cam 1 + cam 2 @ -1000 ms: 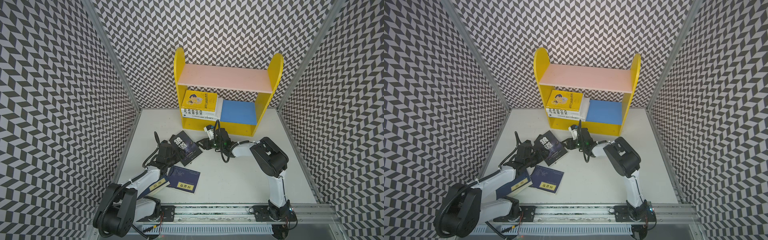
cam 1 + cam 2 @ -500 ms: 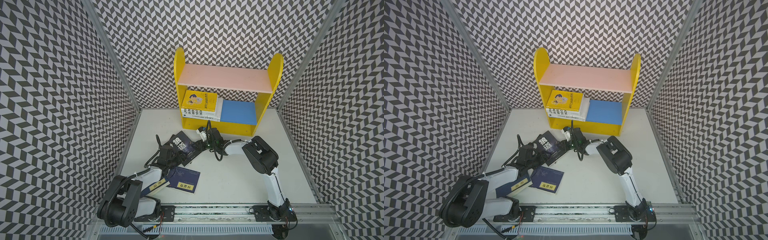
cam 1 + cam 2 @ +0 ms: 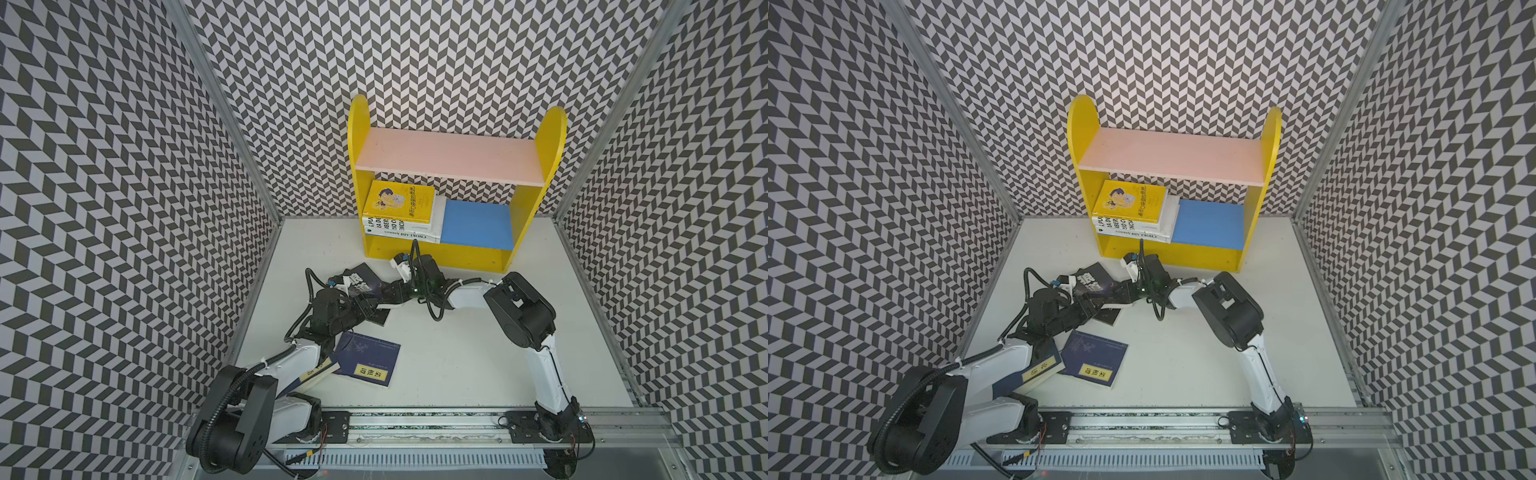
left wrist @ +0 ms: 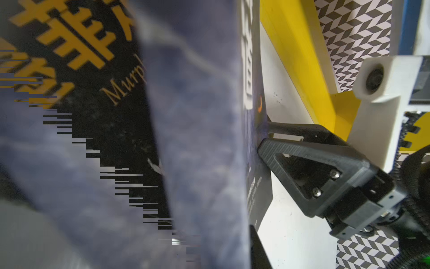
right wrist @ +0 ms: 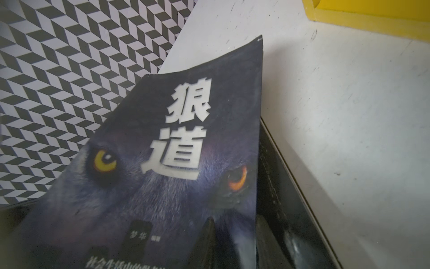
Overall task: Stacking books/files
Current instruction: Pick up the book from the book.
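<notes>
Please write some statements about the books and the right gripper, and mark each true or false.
1. The yellow cartoon book lies on top of the white books in the shelf. True.
2. The navy books stand upright in the shelf. False: they lie on the table.
3. The right gripper pinches an edge of the wolf-cover book. True.
4. The wolf-cover book is inside the shelf. False: it is in front of it, over the table.

Both top views look down from the near side, sharing the whole surface (image 3: 457,365); wrist views hug a dark book (image 5: 162,198).
</notes>
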Action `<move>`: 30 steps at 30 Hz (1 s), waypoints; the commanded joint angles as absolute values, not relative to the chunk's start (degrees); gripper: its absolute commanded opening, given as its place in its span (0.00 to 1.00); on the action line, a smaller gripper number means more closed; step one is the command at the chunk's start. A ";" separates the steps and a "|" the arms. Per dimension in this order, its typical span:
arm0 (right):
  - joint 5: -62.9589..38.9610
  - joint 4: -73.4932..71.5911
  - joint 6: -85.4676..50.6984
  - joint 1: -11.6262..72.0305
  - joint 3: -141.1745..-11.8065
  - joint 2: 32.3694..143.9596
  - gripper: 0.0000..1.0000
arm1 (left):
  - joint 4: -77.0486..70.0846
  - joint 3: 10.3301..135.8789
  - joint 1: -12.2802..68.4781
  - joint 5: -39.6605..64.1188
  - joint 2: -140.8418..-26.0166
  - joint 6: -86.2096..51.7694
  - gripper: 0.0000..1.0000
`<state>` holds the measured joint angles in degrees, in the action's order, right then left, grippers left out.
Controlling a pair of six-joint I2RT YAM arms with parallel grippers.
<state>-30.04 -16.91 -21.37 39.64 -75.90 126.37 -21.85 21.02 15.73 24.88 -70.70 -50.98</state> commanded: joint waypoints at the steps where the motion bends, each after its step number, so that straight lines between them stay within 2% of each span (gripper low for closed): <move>1: -31.55 -13.41 -19.69 41.13 -76.11 128.23 0.27 | -21.05 24.47 15.45 24.52 -72.66 -50.82 0.49; 8: -31.28 -12.93 -19.63 41.05 -76.38 128.41 0.27 | -14.35 25.80 15.38 22.17 -73.61 -48.66 0.48; 16: -29.73 -12.43 -19.75 40.80 -76.32 127.41 0.29 | -12.01 25.58 14.76 21.71 -73.62 -47.73 0.32; 21: -29.83 -12.31 -19.10 39.84 -76.52 124.76 0.35 | -11.08 24.55 14.76 22.10 -72.80 -47.46 0.18; 23: -30.22 -12.67 -19.05 39.33 -76.34 123.36 0.38 | -10.99 24.15 14.74 22.30 -72.34 -47.46 0.16; 30: -35.59 -15.68 -19.15 36.97 -75.04 115.32 0.49 | -11.84 24.97 14.74 24.53 -67.50 -46.27 0.00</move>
